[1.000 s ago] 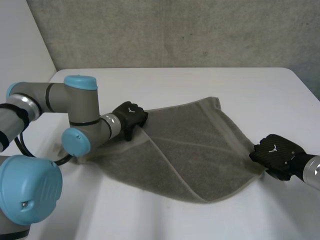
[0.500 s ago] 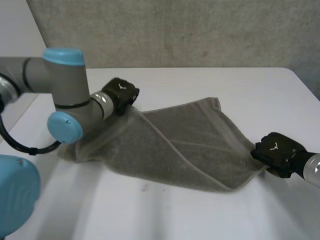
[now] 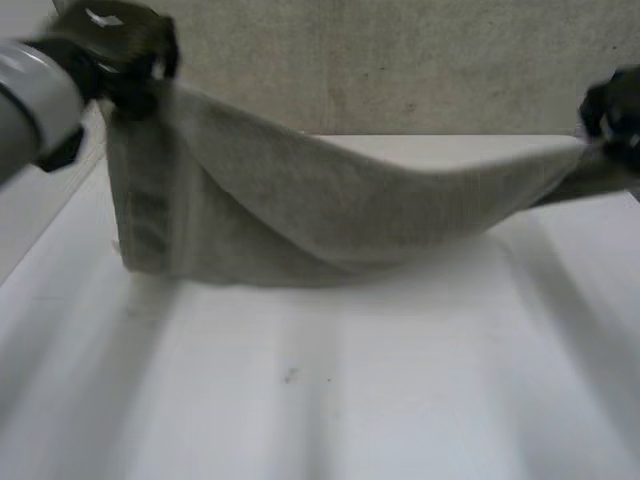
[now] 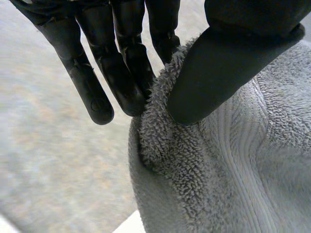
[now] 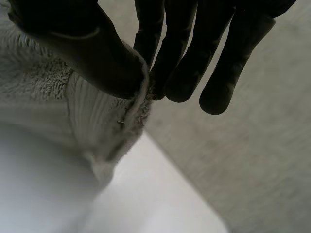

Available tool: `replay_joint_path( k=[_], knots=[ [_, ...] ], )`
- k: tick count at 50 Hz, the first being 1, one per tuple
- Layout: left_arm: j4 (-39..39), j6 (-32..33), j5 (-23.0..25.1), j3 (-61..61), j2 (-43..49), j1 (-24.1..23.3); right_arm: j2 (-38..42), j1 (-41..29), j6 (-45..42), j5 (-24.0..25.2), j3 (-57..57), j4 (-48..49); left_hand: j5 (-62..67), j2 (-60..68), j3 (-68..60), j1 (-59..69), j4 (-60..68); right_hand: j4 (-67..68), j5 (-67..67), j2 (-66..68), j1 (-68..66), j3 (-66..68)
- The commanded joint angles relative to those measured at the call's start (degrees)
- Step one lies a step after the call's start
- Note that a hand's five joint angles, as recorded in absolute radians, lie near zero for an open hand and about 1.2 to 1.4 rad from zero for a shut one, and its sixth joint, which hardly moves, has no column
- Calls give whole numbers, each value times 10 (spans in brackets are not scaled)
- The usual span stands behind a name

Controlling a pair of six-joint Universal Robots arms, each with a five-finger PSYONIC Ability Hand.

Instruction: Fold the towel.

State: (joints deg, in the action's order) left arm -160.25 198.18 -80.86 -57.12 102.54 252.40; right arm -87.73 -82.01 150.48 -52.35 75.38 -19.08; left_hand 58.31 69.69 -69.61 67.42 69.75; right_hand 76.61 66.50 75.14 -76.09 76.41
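As left hand (image 3: 118, 42), right hand (image 3: 614, 108) rose, towel (image 3: 330, 212) lifted.

I see a black left hand (image 3: 118, 45) with a white mark on its back and a grey wrist (image 3: 35, 85); the right hand (image 3: 612, 108) is black, smooth-fingered.

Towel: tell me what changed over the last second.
The left robot hand and right robot hand both rose and drew apart, lifting most of the towel off the table. It now hangs stretched between them, sagging in the middle. I cannot tell whether its lower edge touches the table. Unchanged: each hand keeps its own end of the towel, pinched between thumb and fingers.
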Motion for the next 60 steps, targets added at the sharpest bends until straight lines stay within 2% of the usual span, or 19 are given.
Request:
replay_joint_path(
  k=[1,6,13,18,20,21,23,24,26,30,32,38,40,43,49,54,57,59,60],
  knots=[
    [-2,-69,-5,-97,-154,63,-54,2,1,2,-112,-110,117,103,-104,126,102,34,35,49,-39,36],
    [-5,-93,-3,-159,-204,85,-55,0,-9,2,-162,-174,117,103,-104,126,102,34,35,49,-39,36],
    [-10,-97,-2,-237,-204,80,-33,-4,-62,-2,-160,-228,117,103,-104,126,102,34,35,49,-39,36],
    [-52,-97,-4,-264,-141,78,43,-38,-110,-22,-153,-232,117,103,-104,126,102,34,35,49,-39,36],
    [-91,-94,-9,-252,-78,77,100,-88,-129,-75,-171,-228,117,103,-104,126,102,34,35,49,-39,36],
    [-91,-94,-9,-251,-78,77,100,-88,-129,-75,-171,-228,117,103,-104,126,102,34,35,49,-39,36],
    [-112,-94,-11,-203,-4,67,170,-134,-145,-141,-207,-223,117,103,-104,126,102,34,35,49,-39,36],
    [-112,-94,-11,-202,-3,67,171,-134,-145,-141,-207,-223,117,103,-104,126,102,34,35,49,-39,36],
    [-114,-91,-12,-122,75,55,246,-168,-150,-186,-273,-207,117,103,-104,126,102,34,35,49,-39,36],
    [-116,-90,-12,-10,143,41,314,-181,-139,-204,-363,-163,117,103,-104,126,102,34,35,49,-39,36],
    [-125,-92,-9,117,195,34,370,-186,-111,-220,-487,-89,117,103,-104,126,102,34,35,49,-39,36],
    [-186,-111,-11,294,240,24,404,-188,-35,-261,-649,22,117,103,-104,126,102,34,35,49,-39,36],
    [-229,-147,-11,349,246,17,398,-194,-6,-272,-695,68,117,103,-104,126,102,34,35,49,-39,36],
    [-253,-183,-12,360,243,17,376,-205,3,-269,-696,92,117,103,-104,126,102,34,35,49,-39,36],
    [-246,-207,-9,347,245,17,361,-209,2,-269,-665,84,117,103,-104,126,102,34,35,49,-39,36],
    [-234,-207,-7,260,245,21,357,-210,0,-256,-582,59,117,103,-104,126,102,34,35,49,-39,36],
    [-239,-205,-6,180,245,28,358,-211,-4,-242,-501,48,117,103,-104,126,102,34,35,49,-39,36],
    [-264,-201,-3,101,248,34,360,-211,-18,-226,-399,55,117,103,-104,126,102,34,35,49,-39,36],
    [-264,-201,-3,101,248,34,360,-211,-19,-226,-399,55,117,103,-104,126,102,34,35,49,-39,36]
  ],
)
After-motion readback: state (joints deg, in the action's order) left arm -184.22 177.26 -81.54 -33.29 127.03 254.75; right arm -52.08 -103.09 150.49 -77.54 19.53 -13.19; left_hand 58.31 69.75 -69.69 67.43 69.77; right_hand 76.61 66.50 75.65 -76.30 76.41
